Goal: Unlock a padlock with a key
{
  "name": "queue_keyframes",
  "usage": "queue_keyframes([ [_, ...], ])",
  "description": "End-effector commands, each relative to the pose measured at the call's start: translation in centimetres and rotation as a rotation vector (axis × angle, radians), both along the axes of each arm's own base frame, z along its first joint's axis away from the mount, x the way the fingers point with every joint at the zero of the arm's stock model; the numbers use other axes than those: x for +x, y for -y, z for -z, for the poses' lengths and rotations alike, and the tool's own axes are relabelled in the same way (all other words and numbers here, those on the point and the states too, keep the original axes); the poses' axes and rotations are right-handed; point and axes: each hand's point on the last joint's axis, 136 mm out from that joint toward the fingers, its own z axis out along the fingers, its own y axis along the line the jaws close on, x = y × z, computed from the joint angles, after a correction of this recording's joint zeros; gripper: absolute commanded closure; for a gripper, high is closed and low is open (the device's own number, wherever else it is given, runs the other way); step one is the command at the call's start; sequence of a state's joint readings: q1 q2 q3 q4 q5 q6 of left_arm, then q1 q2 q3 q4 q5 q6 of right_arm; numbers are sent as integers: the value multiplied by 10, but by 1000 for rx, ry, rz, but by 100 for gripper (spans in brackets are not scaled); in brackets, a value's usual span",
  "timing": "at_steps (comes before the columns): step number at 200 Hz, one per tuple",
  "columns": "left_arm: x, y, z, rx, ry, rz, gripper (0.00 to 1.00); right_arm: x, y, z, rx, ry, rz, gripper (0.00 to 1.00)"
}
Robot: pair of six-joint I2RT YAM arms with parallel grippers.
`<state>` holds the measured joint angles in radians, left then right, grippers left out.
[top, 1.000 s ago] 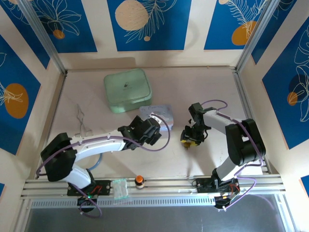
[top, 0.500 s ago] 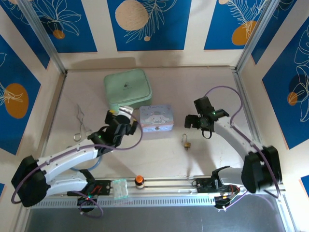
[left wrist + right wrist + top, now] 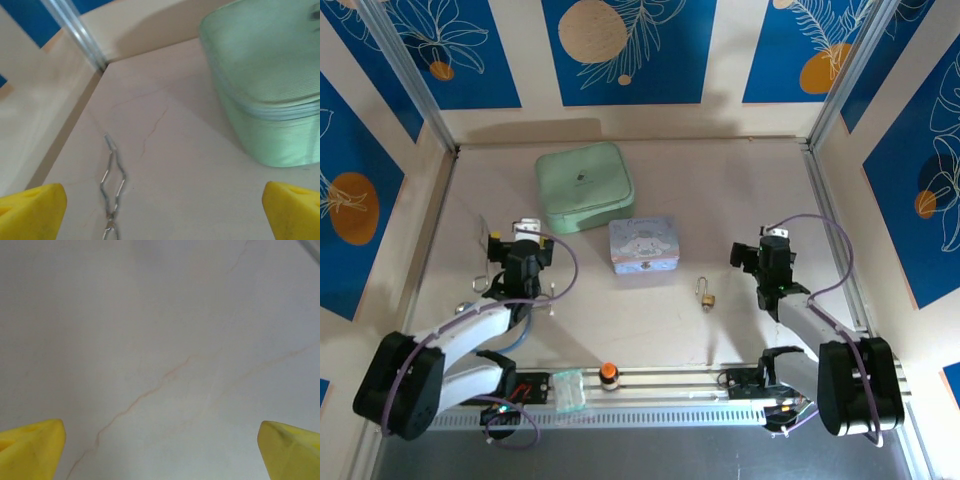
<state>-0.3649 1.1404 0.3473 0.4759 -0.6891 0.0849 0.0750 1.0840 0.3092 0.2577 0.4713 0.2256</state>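
From my station, the pale table [image 3: 740, 180] takes up most of the overhead view. A mint-green case [image 3: 584, 186] lies at its far left, and the left wrist camera shows it off to the right [image 3: 270, 100].

The left gripper [image 3: 517, 240] sits over the left side of the table. On its wrist camera, the gripper [image 3: 160, 210] has its yellow fingertips [image 3: 30, 210] at opposite corners of the picture. It is spread wide, with nothing between them and nothing touched.

The right gripper [image 3: 775, 250] is over the right side of the table. Its own camera shows this gripper [image 3: 160, 447] gaping just as wide, with bare table under it and nothing gripped.

A pastel cartoon tin [image 3: 643, 245] lies just in front of the green case. Thin silver forceps [image 3: 486, 243] lie near the left wall, just beside the left gripper, and run up the middle of its wrist view [image 3: 112, 185].

The padlock [image 3: 706, 294] lies flat on the table in front of the tin, to its right. It is between the two arms, closer to the right one and apart from both grippers. Its shackle points toward the far side.
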Motion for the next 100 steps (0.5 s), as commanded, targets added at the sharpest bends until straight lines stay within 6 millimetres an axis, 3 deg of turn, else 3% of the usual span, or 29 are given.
queue_keyframes([
  [1, 15, -12, 10, -90, 66, -6, 1, 23, 1, -49, 65, 288, -19, 1],
  [28, 33, -28, 10, -188, 149, -1, 1, 33, 9, -45, 63, 296, -8, 1],
  [50, 40, -46, 25, -276, 165, -21, 1, 45, 2, -45, 95, 316, -42, 0],
  [100, 49, -23, 34, -290, 114, 123, 1, 73, -21, -31, 33, 260, -171, 1],
])
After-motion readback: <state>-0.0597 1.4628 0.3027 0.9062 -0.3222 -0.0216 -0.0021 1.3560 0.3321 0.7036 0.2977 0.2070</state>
